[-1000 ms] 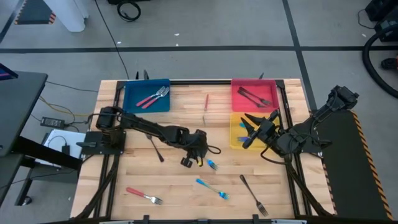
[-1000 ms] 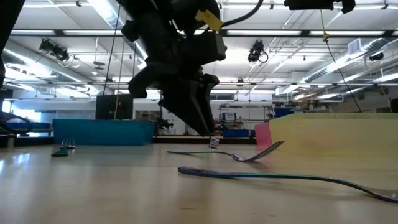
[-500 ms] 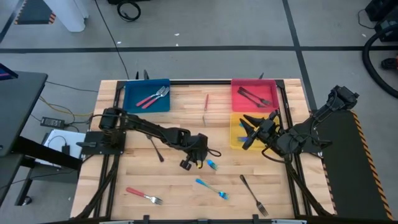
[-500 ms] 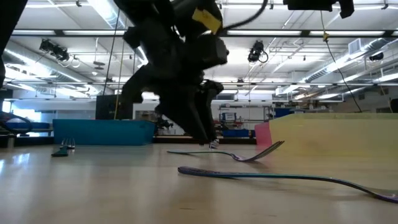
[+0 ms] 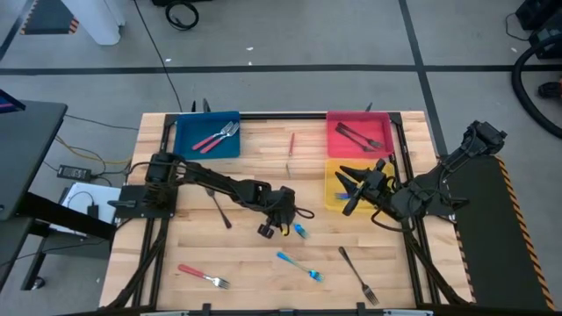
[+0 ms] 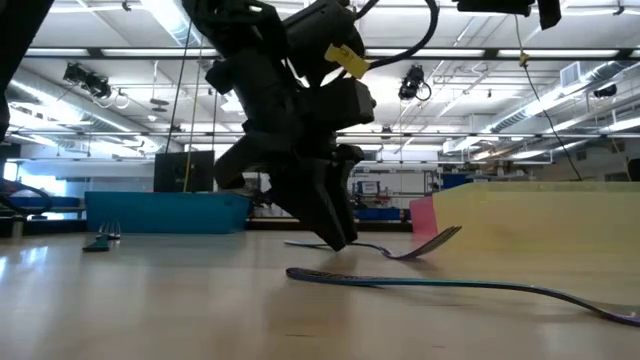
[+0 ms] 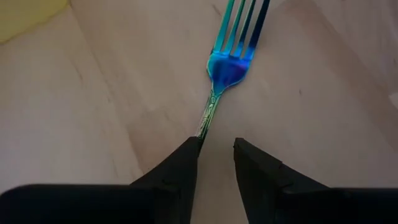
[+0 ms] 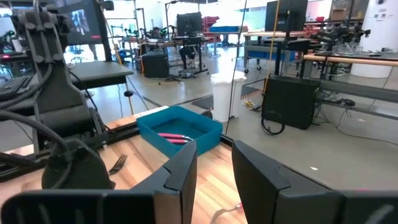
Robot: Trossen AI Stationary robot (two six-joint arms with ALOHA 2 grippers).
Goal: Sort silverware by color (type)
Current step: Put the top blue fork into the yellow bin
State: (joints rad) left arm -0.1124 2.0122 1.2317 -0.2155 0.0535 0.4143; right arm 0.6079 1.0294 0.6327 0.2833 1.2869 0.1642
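Observation:
My left gripper [image 5: 286, 225] is open and low over the table's middle, its fingertips [image 6: 338, 240] down at the board. A blue-headed fork [image 7: 230, 62] lies flat ahead of it, its thin handle running back to one fingertip. It shows in the high view as a short blue fork [image 5: 299, 231]. Another blue fork [image 5: 299, 265], a red-handled fork [image 5: 202, 276] and two dark forks [image 5: 358, 275] [image 5: 219, 209] lie loose on the table. My right gripper [image 5: 345, 189] hangs open over the yellow tray [image 5: 330, 200], holding nothing. My left gripper comes down slanting from the table's left. The fork's handle [image 7: 205, 118] runs along the fingers and disappears under one fingertip [image 7: 193, 146], not between the two. Whether that finger touches it I cannot tell. The fork lies flat on the table.
The blue tray [image 5: 186, 149] at the far left holds red-handled forks. The red tray [image 5: 334, 149] at the far right holds dark forks, and the yellow tray holds a blue one. A thin red stick [image 5: 291, 143] lies between the trays.
My left gripper has moved down and a little toward the table's near edge, nearing the blue fork, until its fingertips reach the board by the handle.

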